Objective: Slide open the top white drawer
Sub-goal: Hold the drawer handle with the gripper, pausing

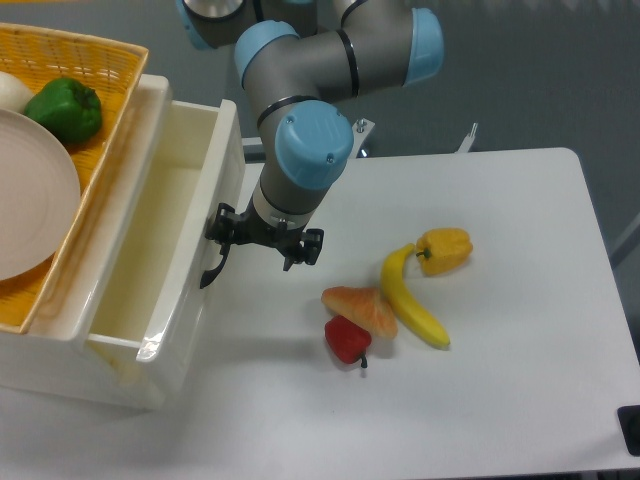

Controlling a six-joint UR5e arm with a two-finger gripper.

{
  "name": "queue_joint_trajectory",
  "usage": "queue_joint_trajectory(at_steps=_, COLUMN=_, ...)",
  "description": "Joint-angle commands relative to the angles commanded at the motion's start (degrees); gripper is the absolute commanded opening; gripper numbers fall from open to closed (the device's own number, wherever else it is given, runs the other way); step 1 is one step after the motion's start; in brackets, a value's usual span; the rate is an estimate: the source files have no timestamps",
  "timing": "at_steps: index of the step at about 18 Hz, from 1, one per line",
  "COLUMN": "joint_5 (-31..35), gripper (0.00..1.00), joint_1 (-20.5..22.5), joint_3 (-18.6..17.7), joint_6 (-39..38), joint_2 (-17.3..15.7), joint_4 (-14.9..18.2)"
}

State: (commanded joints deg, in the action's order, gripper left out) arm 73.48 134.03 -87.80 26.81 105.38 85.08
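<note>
Pincer (262, 245) hanging below the grey-and-blue arm (300, 150), just beside the front panel of the top white drawer (150, 260), black fingers (300, 247) spread on either side; whether closed on the black handle (210, 270) or merely beside it cannot be told from this angle. Handle curving down at the drawer's front face, touching or nearly touching the pincer's left side. Drawer pulled well out from the cabinet at the left of the tabletop (500, 350), its deep cream interior showing, bare as far as visible. Above and behind it, on the cabinet's top, a yellow wicker basket (90, 60) holding a green pepper (65, 108) and a pale plate (35, 200), with something white at the far left edge, too cropped to name. To the right of the pincer, on the white tabletop, a cluster of food: a croissant (362, 307) touching a red pepper (347, 339) below it, a banana (412, 308) just beside the croissant, and a yellow pepper (445, 248) at the banana's upper end.
</note>
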Motion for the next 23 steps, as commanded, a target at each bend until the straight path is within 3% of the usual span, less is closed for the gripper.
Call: queue_joint_trajectory(at_steps=23, joint_5=3.34, gripper=1.00, joint_1=-0.18, joint_3=1.14, joint_6=4.66, joint_2=-0.35, joint_4=-0.44)
